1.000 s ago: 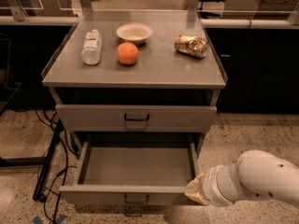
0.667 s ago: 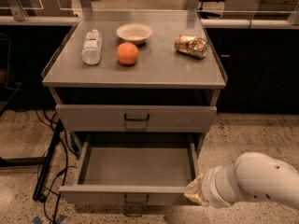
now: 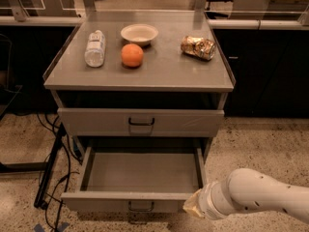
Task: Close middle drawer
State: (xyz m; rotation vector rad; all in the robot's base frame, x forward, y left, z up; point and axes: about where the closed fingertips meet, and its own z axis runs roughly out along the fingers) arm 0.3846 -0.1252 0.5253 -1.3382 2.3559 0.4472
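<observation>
The middle drawer (image 3: 140, 170) is pulled far out of the grey metal cabinet, and its shallow inside is bare. Its narrow front (image 3: 96, 202) faces me, with a small dark loop handle (image 3: 141, 207) at centre. The top drawer (image 3: 96, 122) above it is shut. My gripper (image 3: 192, 208) sits at the end of the white arm (image 3: 260, 195), which comes in from the lower right. The gripper is at the right end of the open drawer's front, right by the corner.
On the cabinet top (image 3: 169, 71) lie a plastic bottle (image 3: 95, 48), a white bowl (image 3: 139, 33), an orange (image 3: 132, 55) and a crumpled snack bag (image 3: 198, 47). Black cables (image 3: 50, 178) run over the speckled floor left of the cabinet. Dark cabinets stand on both sides.
The arm has shifted slightly down and to the left, toward the drawer's front right corner. The drawer is as far open as before.
</observation>
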